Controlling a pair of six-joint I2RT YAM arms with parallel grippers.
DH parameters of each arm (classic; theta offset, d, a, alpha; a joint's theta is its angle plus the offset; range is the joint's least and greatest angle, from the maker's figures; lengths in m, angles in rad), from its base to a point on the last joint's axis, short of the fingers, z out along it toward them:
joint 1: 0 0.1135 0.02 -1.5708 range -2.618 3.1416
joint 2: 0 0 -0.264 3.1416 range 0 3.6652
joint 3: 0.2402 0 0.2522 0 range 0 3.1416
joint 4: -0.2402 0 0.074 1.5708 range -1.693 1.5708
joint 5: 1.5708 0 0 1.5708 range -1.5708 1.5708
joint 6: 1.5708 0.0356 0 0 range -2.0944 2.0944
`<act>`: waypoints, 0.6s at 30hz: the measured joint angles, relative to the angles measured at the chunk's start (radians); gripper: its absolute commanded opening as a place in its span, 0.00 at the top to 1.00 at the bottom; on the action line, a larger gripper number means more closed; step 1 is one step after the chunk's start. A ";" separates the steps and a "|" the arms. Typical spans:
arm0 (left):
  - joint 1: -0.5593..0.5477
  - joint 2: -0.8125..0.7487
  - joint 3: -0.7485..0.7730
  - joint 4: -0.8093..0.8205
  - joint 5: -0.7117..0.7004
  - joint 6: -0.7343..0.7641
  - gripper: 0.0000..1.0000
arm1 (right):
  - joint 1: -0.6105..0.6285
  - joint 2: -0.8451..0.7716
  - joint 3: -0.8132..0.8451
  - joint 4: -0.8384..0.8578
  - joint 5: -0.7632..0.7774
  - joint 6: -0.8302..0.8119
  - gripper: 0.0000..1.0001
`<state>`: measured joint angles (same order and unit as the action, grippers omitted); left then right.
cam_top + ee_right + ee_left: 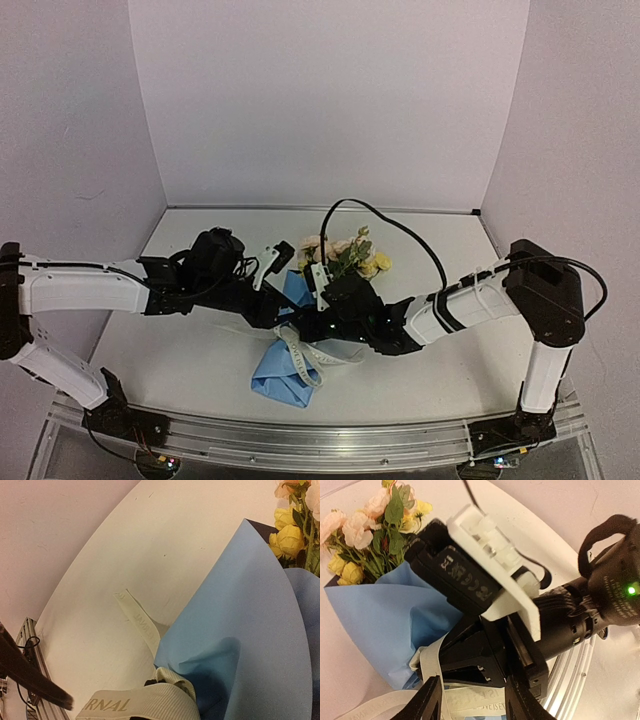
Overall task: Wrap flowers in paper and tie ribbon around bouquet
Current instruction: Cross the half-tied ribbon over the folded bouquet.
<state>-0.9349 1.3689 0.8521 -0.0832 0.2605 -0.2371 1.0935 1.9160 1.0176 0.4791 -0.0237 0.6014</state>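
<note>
1. While both arms are reaching in over the white table (180, 350), the bouquet (288, 382) is lying on its side beneath the two sets of jaws. Its narrow end is pointing back toward the arm bases.
2. The paper (375, 615) is forming the cone with its light blue face outward. It is spreading away beyond and to the left of the left gripper (472, 705), and a sliver of the dark navy face is showing at the rim.
3. The left gripper's jaws are standing apart and clamping nothing, with a lettered stretch of band lying in the gap between them.
4. The right gripper (308, 315) is pressing in just ahead of the left jaws. Its own jaws are closed together and appear to be pinching the ribbon (145, 702).
5. The flowers (370, 530), yellow and pink-cream with green leaves, are poking out of the cone's wide end, well beyond both sets of fingertips.
6. The ribbon is circling the cone's narrow part right at the right jaws. One loose tail is trailing flat on the table, away from them.
</note>
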 measured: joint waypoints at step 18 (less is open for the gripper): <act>0.208 0.068 -0.060 0.039 0.119 -0.207 0.66 | 0.000 0.014 0.000 0.015 0.000 0.000 1.00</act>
<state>-0.7265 1.4372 0.7924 -0.0437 0.3793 -0.4444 1.0935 1.9305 1.0176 0.4944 -0.0242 0.6014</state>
